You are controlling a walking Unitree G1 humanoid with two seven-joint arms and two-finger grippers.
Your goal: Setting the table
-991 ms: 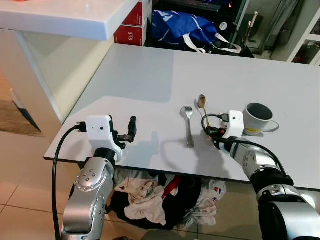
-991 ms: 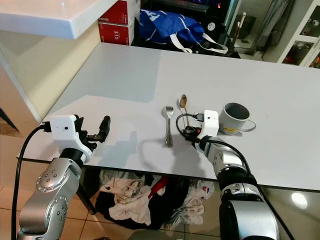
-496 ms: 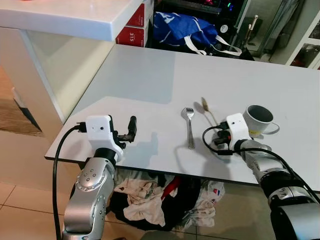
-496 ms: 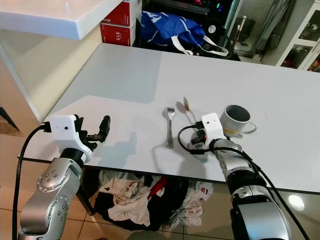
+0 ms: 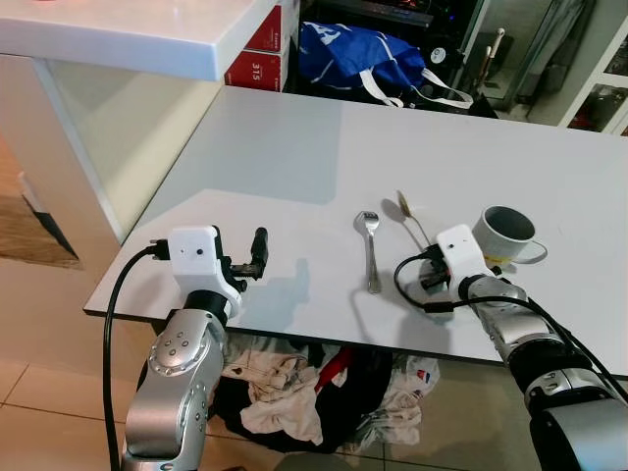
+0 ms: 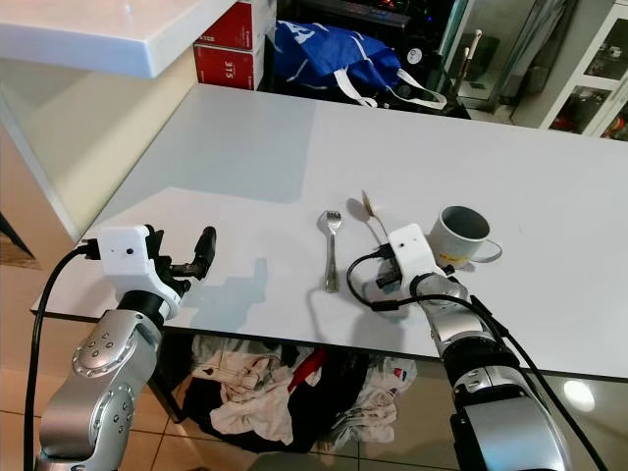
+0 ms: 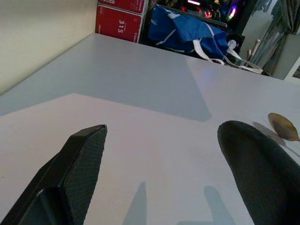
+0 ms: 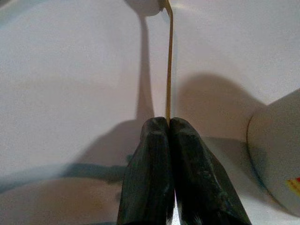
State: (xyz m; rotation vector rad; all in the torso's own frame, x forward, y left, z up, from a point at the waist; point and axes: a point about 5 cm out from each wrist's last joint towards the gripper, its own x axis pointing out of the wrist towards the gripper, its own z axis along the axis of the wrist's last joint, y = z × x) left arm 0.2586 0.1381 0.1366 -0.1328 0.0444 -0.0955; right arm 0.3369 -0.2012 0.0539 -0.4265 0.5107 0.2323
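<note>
Spoon (image 5: 404,207) turned; right tool (image 8: 168,123) hides its handle.

A home: white dining table (image 5: 294,147), laundry heap (image 5: 294,388) beneath.

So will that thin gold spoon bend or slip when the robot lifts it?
The thin gold metal spoon probably stays stiff; its handle looks straight. It might slip or swivel, since the right hand pinches just the narrow handle end.
</note>
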